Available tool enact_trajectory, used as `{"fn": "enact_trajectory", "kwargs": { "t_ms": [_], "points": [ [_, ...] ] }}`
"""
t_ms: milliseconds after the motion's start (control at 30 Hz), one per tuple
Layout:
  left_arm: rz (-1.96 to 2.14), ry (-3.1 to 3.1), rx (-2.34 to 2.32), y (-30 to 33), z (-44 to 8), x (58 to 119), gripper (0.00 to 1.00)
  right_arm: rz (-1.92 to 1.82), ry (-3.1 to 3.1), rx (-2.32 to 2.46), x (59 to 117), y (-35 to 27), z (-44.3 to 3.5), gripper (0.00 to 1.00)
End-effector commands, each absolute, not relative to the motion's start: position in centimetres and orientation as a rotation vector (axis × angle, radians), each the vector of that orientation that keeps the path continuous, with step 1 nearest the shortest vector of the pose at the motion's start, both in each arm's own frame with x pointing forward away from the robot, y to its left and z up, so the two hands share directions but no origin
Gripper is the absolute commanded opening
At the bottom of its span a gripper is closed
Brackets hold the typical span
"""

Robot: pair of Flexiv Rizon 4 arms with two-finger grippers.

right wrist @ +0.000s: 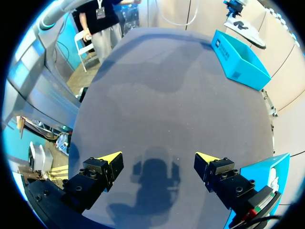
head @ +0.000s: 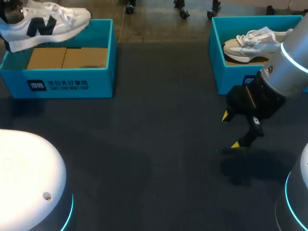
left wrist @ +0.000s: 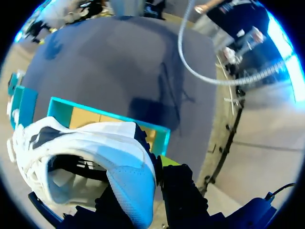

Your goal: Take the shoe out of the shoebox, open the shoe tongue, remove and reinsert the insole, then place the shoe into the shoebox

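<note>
Left tool (left wrist: 143, 187) is gripping the white shoe (head: 45, 21) at the heel collar, fingers pressing it from both sides. It is holding the shoe just above the blue shoebox (head: 67, 82) in the upper left of the head frame. Right tool (head: 231, 130) is hanging open over the dark counter (head: 144, 144) at right centre, near a second shoebox (head: 231, 72) holding another shoe (head: 250, 45). Risk: the grasp is sitting at one end only, so the toe could be pivoting downward. A slip would be dropping the shoe onto the box rim.
</note>
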State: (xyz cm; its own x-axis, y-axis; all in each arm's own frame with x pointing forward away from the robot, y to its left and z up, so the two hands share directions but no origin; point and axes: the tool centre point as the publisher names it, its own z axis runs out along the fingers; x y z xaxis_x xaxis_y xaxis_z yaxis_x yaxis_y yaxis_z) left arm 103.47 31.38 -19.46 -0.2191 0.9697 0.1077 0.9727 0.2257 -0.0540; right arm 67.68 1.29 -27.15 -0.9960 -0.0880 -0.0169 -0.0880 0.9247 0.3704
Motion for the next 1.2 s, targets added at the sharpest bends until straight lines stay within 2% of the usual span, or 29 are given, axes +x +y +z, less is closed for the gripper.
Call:
{"fn": "enact_trajectory", "kwargs": {
  "t_ms": [33,433,633,1000,1200],
  "points": [
    [-0.174,-2.286,-2.01,31.0,-21.6,103.1,0.0,0.589,3.081,-0.14,67.6,1.4,-27.3,1.0],
    [-0.2,-2.272,-1.97,31.4,-22.2,103.9,0.0,0.589,3.081,-0.14,67.6,1.4,-27.3,1.0],
    [-0.263,-2.248,-1.985,31.4,-24.6,105.4,0.0,0.589,3.081,-0.14,67.6,1.4,-27.3,1.0],
    [-0.241,-2.243,-2.015,31.7,-24.5,106.2,0.0,0.589,3.081,-0.14,67.6,1.4,-27.3,1.0],
    [-0.256,-2.257,-1.966,30.8,-26.6,108.2,0.0,0.589,3.081,-0.14,67.6,1.4,-27.3,1.0]
  ]
}}
